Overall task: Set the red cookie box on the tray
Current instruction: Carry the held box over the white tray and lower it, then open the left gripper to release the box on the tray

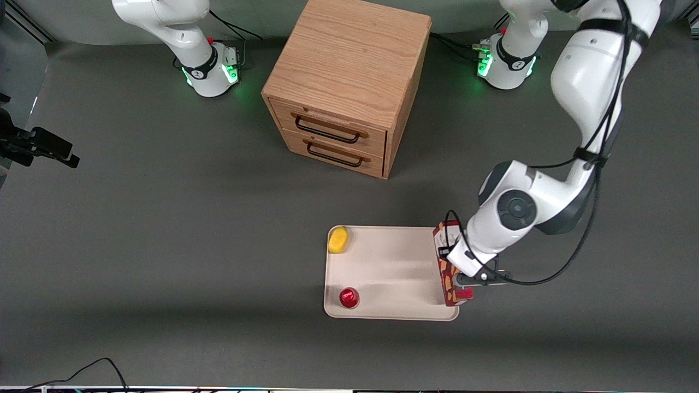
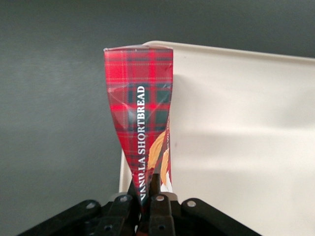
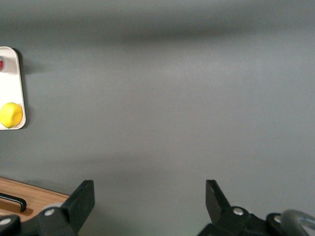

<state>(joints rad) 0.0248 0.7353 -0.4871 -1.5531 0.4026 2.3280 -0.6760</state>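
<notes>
Nearest the front camera on the dark grey table sits the beige tray, and the closest thing on it is a small round red can, in the tray's near corner toward the parked arm's end. At the tray's edge toward the working arm's end is the red cookie box, a slim tartan shortbread box standing on its long narrow edge, running along that edge of the tray. In the front view it looks like it's right over the rim; can't tell if it's touching down.

The pincer is clenched on the middle of the box. The wrist camera shows both fingers squeezed tight on the cardboard, pinching it thin so the box looks twisted, with the tray beside it.

Farther from the camera, a yellow lemon-like fruit lies in the tray's corner nearest the drawers. Farther still stands a wooden two-drawer cabinet, with black handles on the drawer fronts, well apart from the tray.
</notes>
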